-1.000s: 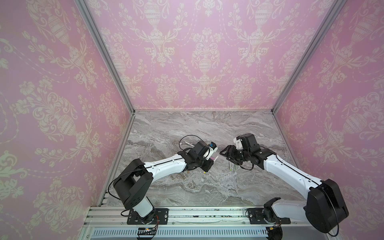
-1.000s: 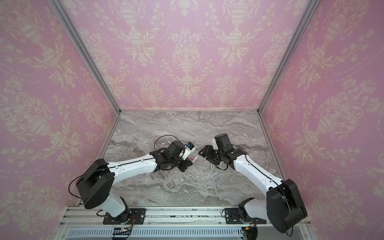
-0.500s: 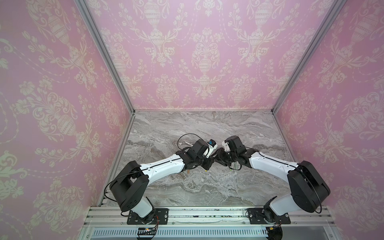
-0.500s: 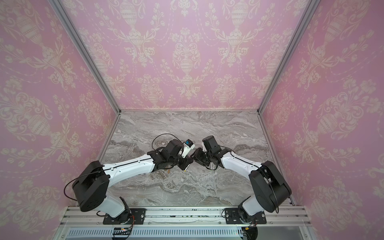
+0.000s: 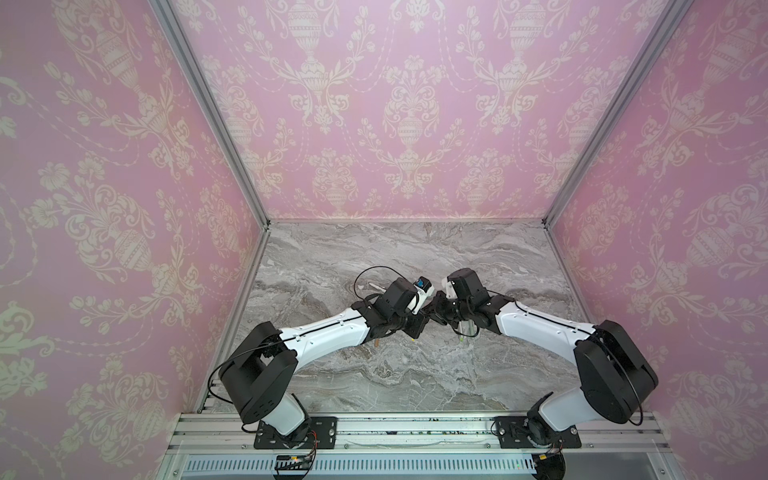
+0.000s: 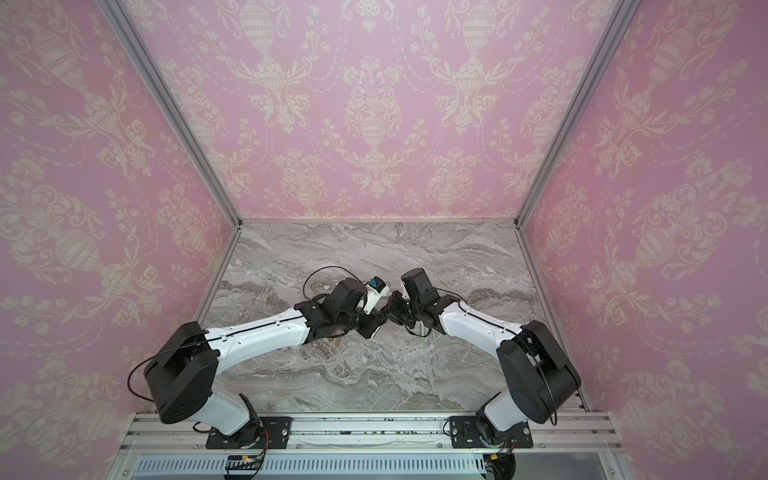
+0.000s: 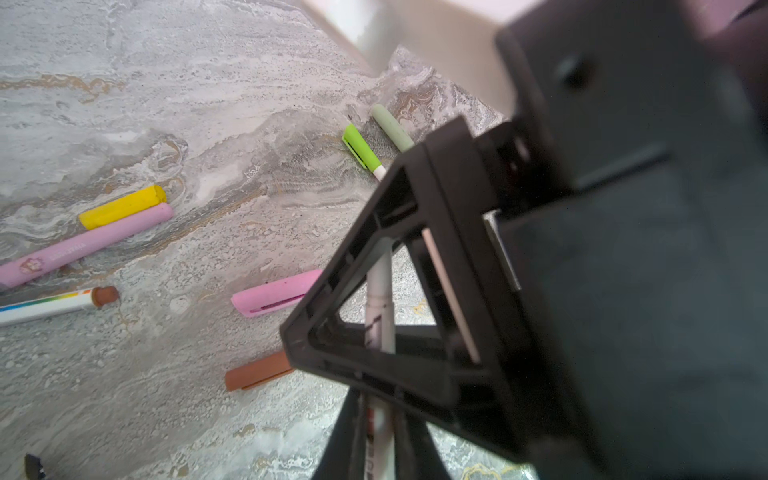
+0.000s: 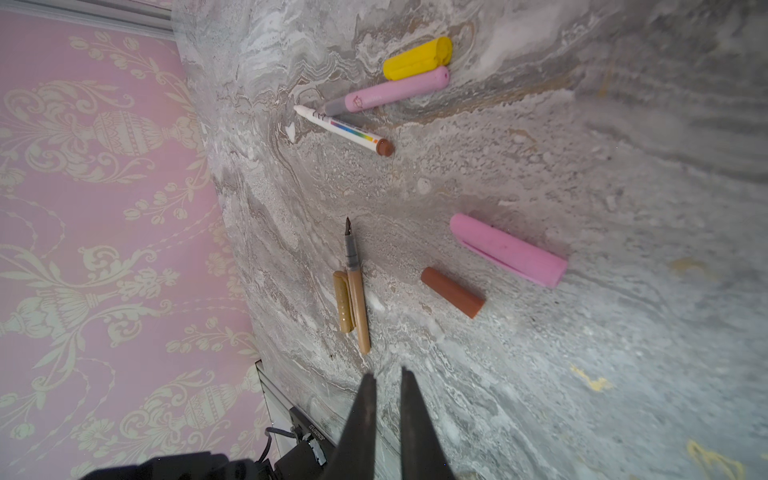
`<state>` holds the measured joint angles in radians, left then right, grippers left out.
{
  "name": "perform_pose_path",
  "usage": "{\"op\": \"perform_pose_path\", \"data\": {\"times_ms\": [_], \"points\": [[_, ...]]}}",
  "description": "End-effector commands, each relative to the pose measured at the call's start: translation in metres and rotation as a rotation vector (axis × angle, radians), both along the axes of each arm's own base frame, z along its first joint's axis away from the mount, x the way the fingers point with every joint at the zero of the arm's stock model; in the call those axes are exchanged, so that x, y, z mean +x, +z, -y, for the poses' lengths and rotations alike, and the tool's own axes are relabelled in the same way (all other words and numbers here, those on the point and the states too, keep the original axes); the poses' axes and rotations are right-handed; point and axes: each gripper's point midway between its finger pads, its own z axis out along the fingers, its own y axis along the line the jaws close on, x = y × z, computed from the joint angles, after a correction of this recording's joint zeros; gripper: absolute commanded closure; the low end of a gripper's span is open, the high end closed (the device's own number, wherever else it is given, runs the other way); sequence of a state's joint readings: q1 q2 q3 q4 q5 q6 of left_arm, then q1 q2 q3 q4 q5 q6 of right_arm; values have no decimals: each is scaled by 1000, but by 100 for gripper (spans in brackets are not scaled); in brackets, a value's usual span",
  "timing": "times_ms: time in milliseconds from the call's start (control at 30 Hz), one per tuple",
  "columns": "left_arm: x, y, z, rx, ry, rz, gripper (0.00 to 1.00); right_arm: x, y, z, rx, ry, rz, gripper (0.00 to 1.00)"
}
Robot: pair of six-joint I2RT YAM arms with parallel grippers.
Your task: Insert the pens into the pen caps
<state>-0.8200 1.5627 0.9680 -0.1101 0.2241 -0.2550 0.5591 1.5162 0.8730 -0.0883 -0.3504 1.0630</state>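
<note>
Alignment looks to be the reason for the pose: the left gripper (image 7: 379, 415) holds a white pen (image 7: 380, 286) in its jaws, lifted off the worktop (image 7: 208, 83), narrower end aimed at the right gripper (image 8: 386, 372), whose jaws are pinched almost together most likely on something. Pink cap (image 7: 274, 293), brown cap (image 7: 257, 371), yellow cap (image 7: 122, 206) and pink pen (image 7: 83, 245) lie loose on the worktop, presumably waiting for later pairings. The right gripper's dark finger frame hides the held pen's tip, so whether a cap sits on it, or which cap is meant, cannot be made out.
</note>
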Motion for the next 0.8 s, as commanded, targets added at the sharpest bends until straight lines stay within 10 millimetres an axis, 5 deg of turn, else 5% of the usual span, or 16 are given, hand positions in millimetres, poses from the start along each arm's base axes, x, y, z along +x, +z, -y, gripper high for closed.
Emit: {"op": "perform_pose_path", "data": {"times_ms": [0,200,567,767], "points": [[4,15,-6,-15,39,18,61,6,13,3,-64,7,48,100],[-3,5,-22,12,65,17,54,12,28,-1,-60,28,77,100],[3,0,-16,2,70,2,79,11,34,-6,-14,30,79,100],[3,-7,-20,16,79,-11,72,12,39,-9,3,30,87,100]]}}
